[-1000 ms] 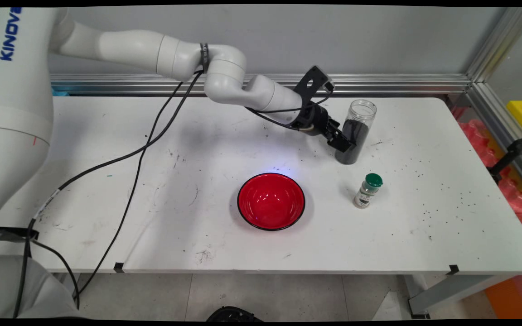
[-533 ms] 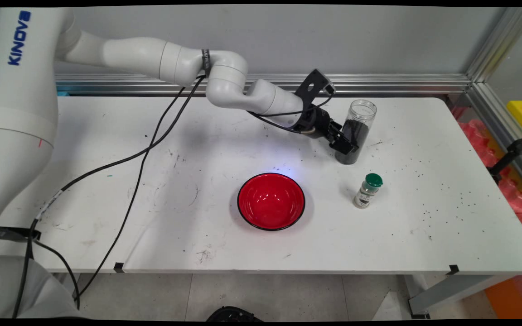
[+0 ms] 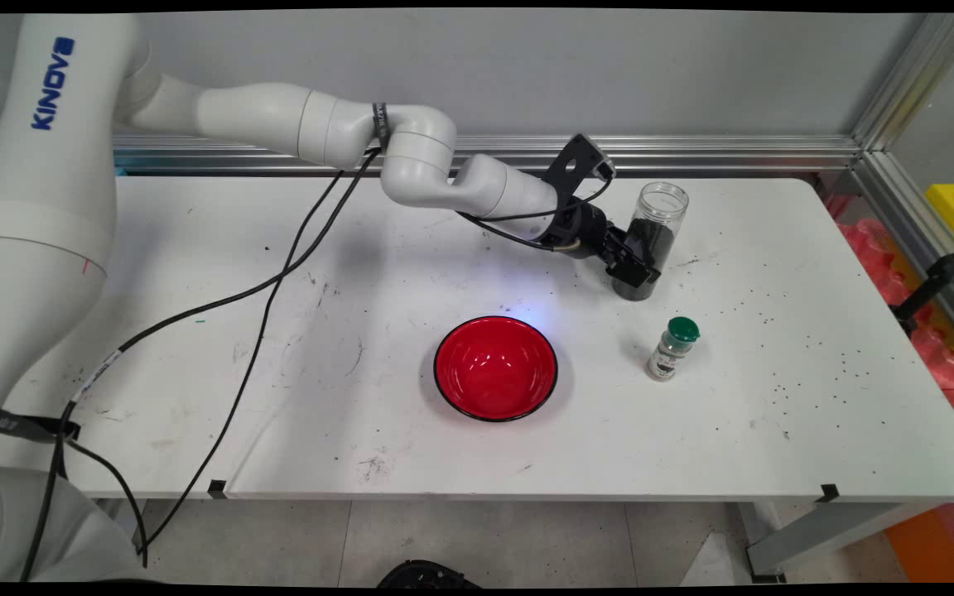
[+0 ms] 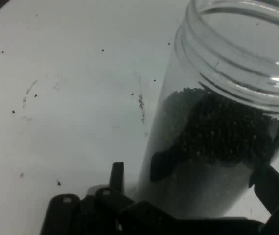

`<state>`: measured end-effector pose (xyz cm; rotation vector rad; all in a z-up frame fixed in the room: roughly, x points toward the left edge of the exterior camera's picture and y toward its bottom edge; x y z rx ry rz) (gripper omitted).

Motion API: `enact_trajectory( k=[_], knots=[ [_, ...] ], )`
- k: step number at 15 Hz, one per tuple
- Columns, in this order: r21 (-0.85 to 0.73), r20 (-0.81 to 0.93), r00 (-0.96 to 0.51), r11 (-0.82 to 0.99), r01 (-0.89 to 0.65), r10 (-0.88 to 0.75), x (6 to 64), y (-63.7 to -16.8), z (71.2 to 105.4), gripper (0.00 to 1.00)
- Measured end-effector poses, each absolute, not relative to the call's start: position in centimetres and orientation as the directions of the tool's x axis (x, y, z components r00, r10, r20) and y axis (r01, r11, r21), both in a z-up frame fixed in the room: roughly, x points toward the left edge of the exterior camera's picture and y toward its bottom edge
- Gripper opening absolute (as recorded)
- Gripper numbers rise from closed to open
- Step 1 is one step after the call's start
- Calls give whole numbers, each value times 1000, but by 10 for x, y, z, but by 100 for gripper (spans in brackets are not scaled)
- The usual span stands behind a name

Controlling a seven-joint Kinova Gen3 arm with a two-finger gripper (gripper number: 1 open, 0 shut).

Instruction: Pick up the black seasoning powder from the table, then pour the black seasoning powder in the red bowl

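A: Main view shows the gripper [image 3: 638, 263] low at the clear jar [image 3: 648, 240], which stands upright near the far right part of the tabletop [image 3: 278, 397] — lidless, filled most of the way with small black grains.

B: And the fingers [image 4: 161, 164]?

A: In the hand view they sit wide, one on each side of the jar's lower body; whether either actually presses the wall I cannot tell.

B: How would it handle?

A: My guess: rigid clear plastic, smooth and a bit slippery, fairly heavy for its width because of the fill. With the mouth open, any tilt would spill. A hold on the filled lower half, below the threaded neck, looks the safest.

B: Anything in the way?

A: Not much. A small spice shaker [image 3: 672, 348] with a green cap stands toward the near edge from the jar, apart from it. The red bowl [image 3: 495, 367] sits mid-tabletop, well clear. Loose black grains [image 3: 808, 364] dot the right side — harmless.
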<state>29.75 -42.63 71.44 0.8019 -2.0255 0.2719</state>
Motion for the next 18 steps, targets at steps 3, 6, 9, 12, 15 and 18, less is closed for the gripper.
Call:
enact_trajectory(
  k=[3,6,9,12,15,18],
  knots=[
    [116,824,-369,764,-634,-431,295,-427,712,100],
    [115,827,-365,764,-635,-428,293,-427,710,100],
    [113,831,-362,764,-636,-423,292,-428,709,0],
    [111,832,-361,764,-635,-421,291,-427,708,0],
    [111,832,-363,766,-633,-420,291,-425,707,0],
    [111,832,-364,767,-631,-419,292,-424,708,0]
  ],
)
